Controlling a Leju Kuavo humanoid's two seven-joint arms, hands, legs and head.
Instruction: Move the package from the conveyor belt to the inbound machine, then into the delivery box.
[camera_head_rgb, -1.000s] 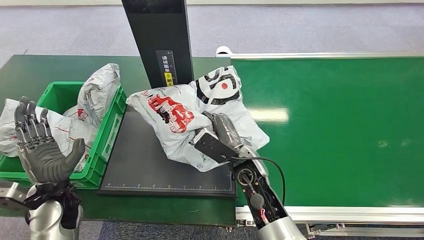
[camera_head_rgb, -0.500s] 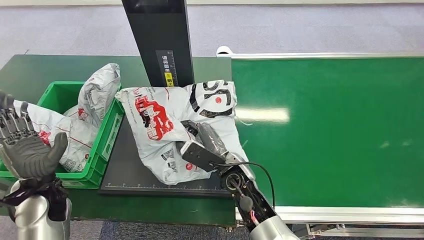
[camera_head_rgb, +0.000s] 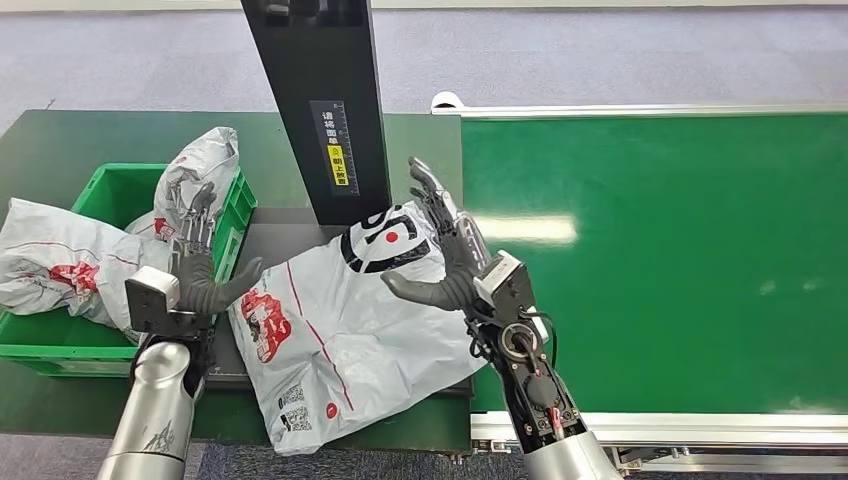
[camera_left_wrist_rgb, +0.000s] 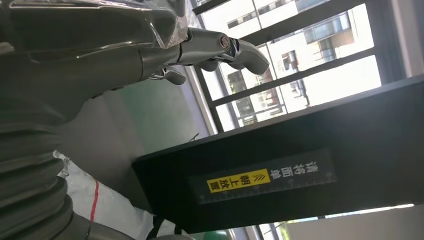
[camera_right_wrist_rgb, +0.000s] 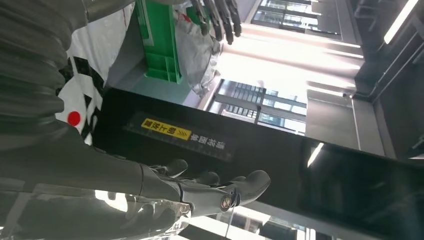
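The package (camera_head_rgb: 340, 330), a grey-white bag with red and black print, lies flat on the inbound machine's black plate (camera_head_rgb: 275, 238) and hangs over its front edge. My right hand (camera_head_rgb: 448, 255) stands open at the bag's right side, fingers spread upward and thumb over the bag. My left hand (camera_head_rgb: 195, 280) is open at the bag's left edge, fingers upright, thumb close to the plastic; I cannot tell if it touches. The right wrist view shows the bag's black print and red dot (camera_right_wrist_rgb: 74, 118) beside the right hand's fingers (camera_right_wrist_rgb: 225, 196). The left wrist view shows the left hand's fingers (camera_left_wrist_rgb: 220, 45).
The machine's black column (camera_head_rgb: 330, 100) with a yellow label rises just behind the bag. A green delivery box (camera_head_rgb: 60, 352) on the left holds other bags (camera_head_rgb: 60, 260), one leaning on its far wall (camera_head_rgb: 205, 170). The green conveyor belt (camera_head_rgb: 680, 260) stretches to the right.
The package has moved toward the front edge and now lies flat on the plate. My right hand has let go of it and risen open. My left hand has moved in beside it.
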